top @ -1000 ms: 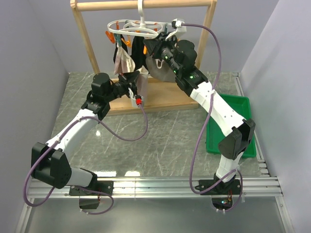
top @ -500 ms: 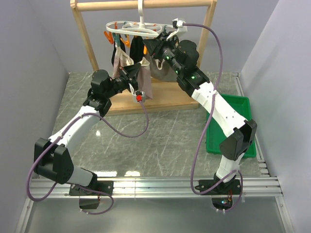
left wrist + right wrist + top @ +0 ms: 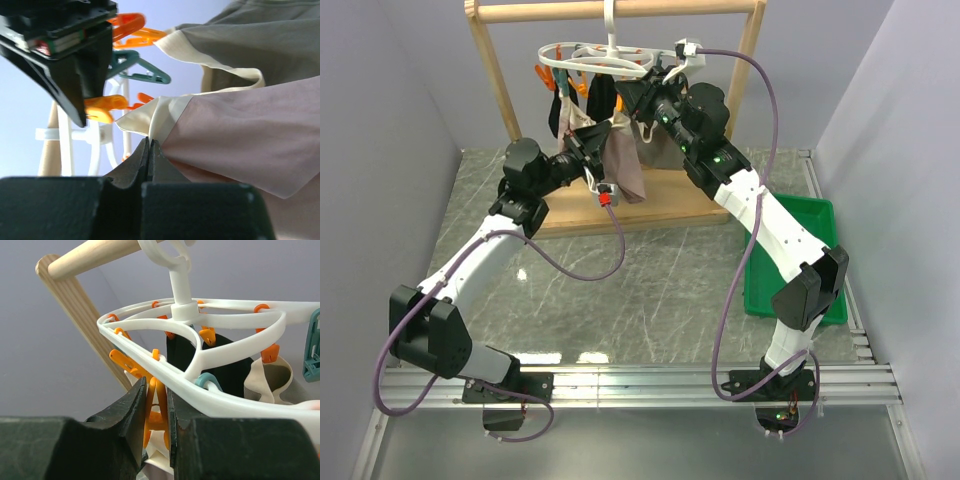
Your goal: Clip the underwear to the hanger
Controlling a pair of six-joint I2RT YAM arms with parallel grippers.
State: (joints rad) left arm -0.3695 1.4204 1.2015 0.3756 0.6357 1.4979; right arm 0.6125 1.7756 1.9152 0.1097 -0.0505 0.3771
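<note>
Underwear (image 3: 240,140) held up just under hanger (image 3: 200,340). Left gripper (image 3: 149,150) clenched tight on cream band. Right gripper (image 3: 156,387) squeezing orange peg (image 3: 156,415). Band not in peg yet. Could go wrong: thin pinch slips, cloth drops. Hanger swings, peg misses band.

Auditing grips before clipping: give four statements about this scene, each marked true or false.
1. The left gripper pinches the underwear by its cream waistband. True.
2. The hanger hangs by its hook from the wooden rod. True.
3. The right gripper hangs open, clear of the hanger. False: it squeezes an orange peg.
4. The green tray lies left of the arms. False: it lies on the right, beside the right arm.
</note>
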